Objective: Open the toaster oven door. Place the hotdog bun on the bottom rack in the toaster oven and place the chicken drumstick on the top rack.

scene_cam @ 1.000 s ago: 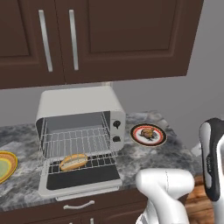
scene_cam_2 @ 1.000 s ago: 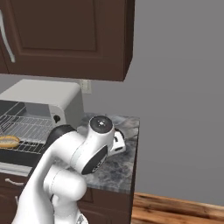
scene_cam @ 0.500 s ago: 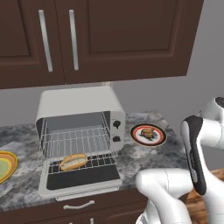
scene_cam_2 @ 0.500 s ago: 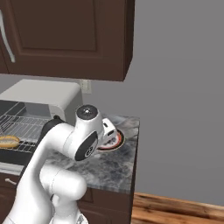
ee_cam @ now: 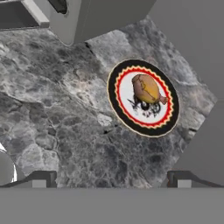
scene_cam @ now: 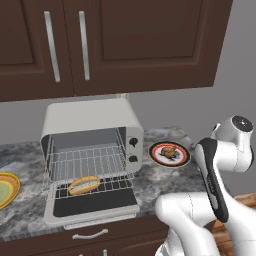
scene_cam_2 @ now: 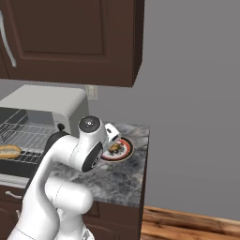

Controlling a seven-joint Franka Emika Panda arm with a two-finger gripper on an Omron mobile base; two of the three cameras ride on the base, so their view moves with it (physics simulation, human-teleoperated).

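grey marble counter [scene_cam: 165, 175], dark cabinets [scene_cam: 130, 45] above.

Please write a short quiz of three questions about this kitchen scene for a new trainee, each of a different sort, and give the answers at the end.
1. True or false: the toaster oven door is shut.
2. Where does the hotdog bun lie? A) on the yellow plate B) on the bottom rack C) on the counter
3. Fill in: the chicken drumstick lies on a plate with a ____ and black rim.

Key:
1. False; it hangs open.
2. B
3. Red. The open fingers are above the counter, beside that plate, not touching the drumstick.
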